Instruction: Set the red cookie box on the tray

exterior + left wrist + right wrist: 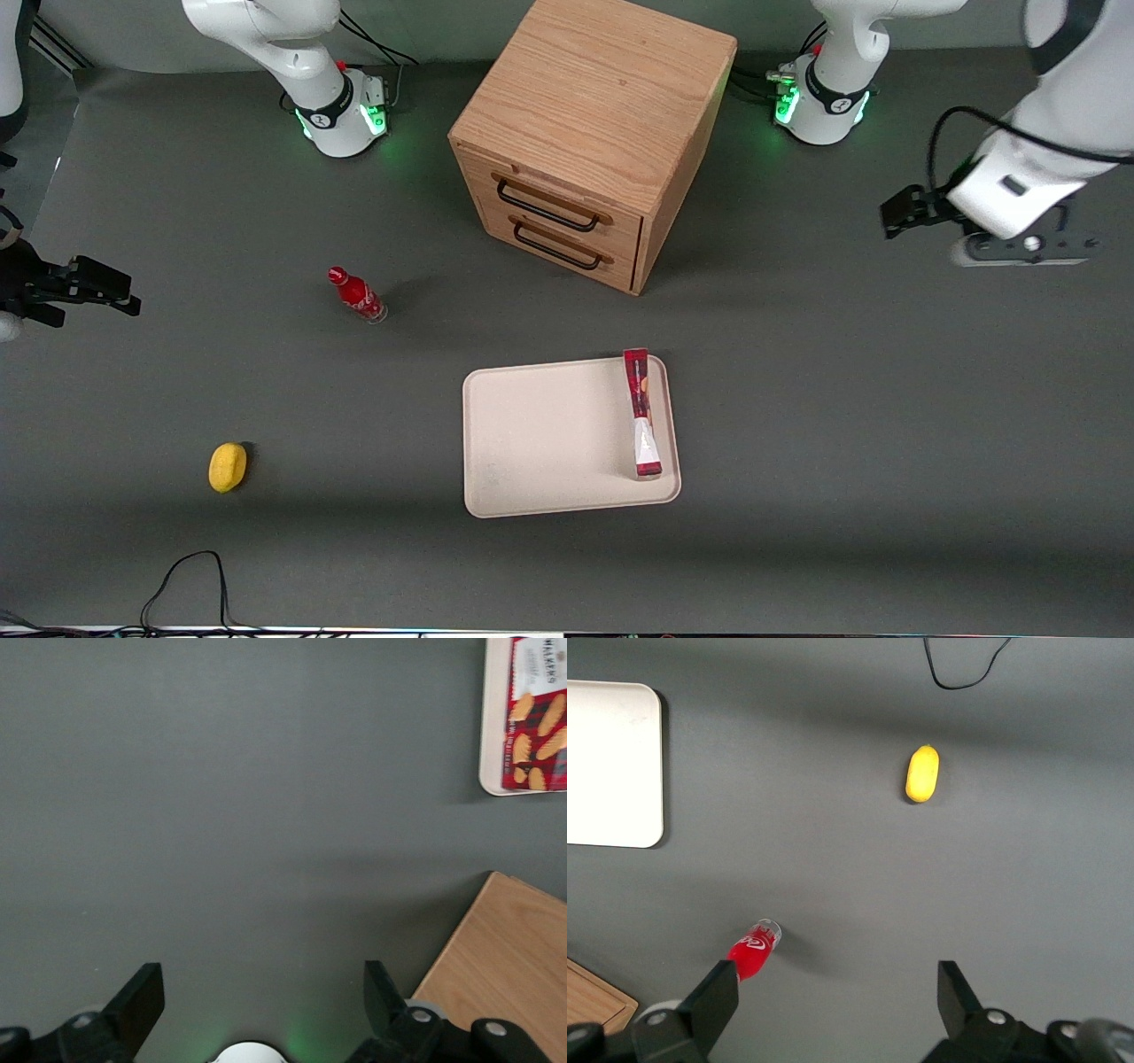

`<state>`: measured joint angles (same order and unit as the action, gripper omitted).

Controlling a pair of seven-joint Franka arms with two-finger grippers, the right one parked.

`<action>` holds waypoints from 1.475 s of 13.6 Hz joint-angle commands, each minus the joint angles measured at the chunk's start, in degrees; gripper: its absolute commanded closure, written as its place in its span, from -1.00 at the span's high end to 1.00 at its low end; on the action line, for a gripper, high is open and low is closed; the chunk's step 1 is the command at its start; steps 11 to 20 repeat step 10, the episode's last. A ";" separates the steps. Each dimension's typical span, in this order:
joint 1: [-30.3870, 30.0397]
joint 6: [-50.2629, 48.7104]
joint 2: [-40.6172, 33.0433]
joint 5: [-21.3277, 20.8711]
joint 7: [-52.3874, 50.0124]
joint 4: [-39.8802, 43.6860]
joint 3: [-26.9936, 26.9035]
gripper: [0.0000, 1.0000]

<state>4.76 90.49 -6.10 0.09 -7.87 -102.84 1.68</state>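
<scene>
**Box on the tray, but hugging the rim**

Taking the front camera's picture as a clock face, with twelve o'clock farthest from that camera: the box (642, 412) lies on the tray (532, 434), lengthwise from twelve to six, close along the tray's three o'clock rim; my claw (895, 217) hangs well apart from it, at about two o'clock from the tray, toward my own end of the tabletop (842, 443); its fingers stand wide apart with nothing between them, as my wrist camera shows (260, 997).

I judge the placing as good as done; the risks lie in what little remains.

- The box's twelve o'clock end reaches the rim; I cannot tell whether it sits flat inside or rests on that raised edge; if it rests there, a small jolt could tip it off onto the tabletop.
- The box looks narrow and light; should I go back to tidy it, a finger catching its side would push it over the three o'clock rim, which is just beside it.
- The cabinet (594, 133) stands at twelve o'clock from the tray, between it and my base; a careless swing low across that way could strike its corner.
- The tray itself may slide if bumped; the box would shift with it.
</scene>
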 commanded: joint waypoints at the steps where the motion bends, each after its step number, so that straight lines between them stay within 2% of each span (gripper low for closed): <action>1: 4.90 -0.31 -1.63 -2.01 1.45 -2.28 -7.64 1.00; 3: 4.64 -0.57 -1.37 -4.92 1.45 -1.84 -7.92 1.00; 20: 4.46 -2.86 -1.45 -5.02 3.91 -0.78 -8.36 1.00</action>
